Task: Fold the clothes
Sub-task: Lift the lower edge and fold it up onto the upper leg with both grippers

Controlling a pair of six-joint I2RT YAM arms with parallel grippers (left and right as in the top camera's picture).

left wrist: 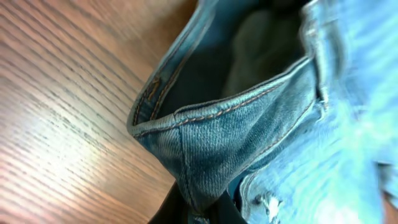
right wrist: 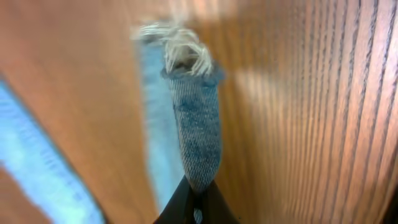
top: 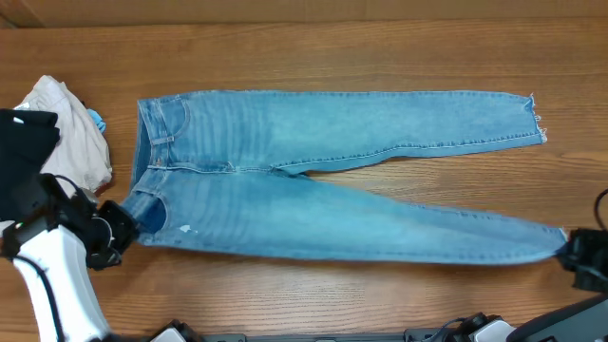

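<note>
The wooden bench (top: 304, 38) carries the jeans (top: 323, 180), which lie flat across its middle. Their waistband (top: 144, 142) faces the left edge, and the two legs reach toward the right edge, spreading apart from the crotch. The far leg ends in a frayed hem (top: 537, 119) short of the right edge. A cream garment (top: 71, 133) and a black garment (top: 24, 142) sit bunched at the left edge, just beside the waistband. The left arm (top: 52, 275) reaches in from the near-left corner, and the left jaws are clamped on the near corner of the waistband. The right arm (top: 591, 258) sits at the right edge. The right jaws pinch the near leg's frayed hem (right wrist: 189, 68), which is lifted off the wood.
</note>
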